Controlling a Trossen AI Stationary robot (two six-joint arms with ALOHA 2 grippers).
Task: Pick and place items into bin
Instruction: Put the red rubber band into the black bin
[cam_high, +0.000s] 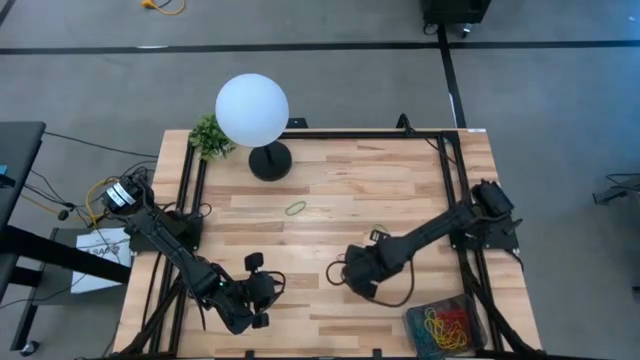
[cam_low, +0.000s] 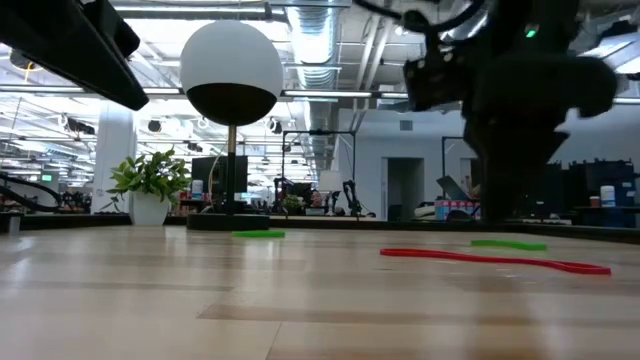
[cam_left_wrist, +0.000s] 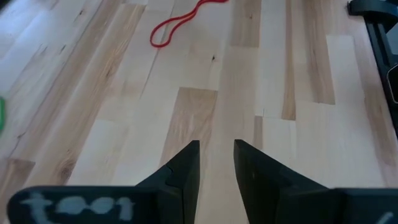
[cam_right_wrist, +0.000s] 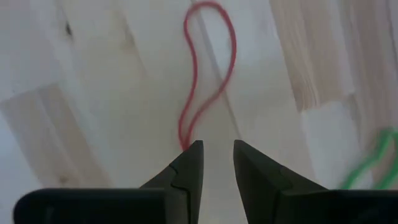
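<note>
A red rubber-band loop (cam_right_wrist: 208, 74) lies flat on the wooden table (cam_high: 400, 190), also seen as the red band (cam_low: 495, 260) in the low view and the red band (cam_left_wrist: 180, 22) in the left wrist view. My right gripper (cam_right_wrist: 217, 152) hangs open just above it, pointing down, its fingertips over the loop's near end. One green band (cam_high: 296, 208) lies mid-table and another green band (cam_right_wrist: 373, 162) lies close to the right gripper. The dark mesh bin (cam_high: 413, 322) at the near right holds several coloured bands. My left gripper (cam_left_wrist: 216, 149) waits open at the near left.
A white globe lamp (cam_high: 252, 108) on a black base and a small potted plant (cam_high: 210, 135) stand at the table's far edge. Black frame rails (cam_high: 190, 190) run along the left and right sides. Bare wood lies between the two grippers.
</note>
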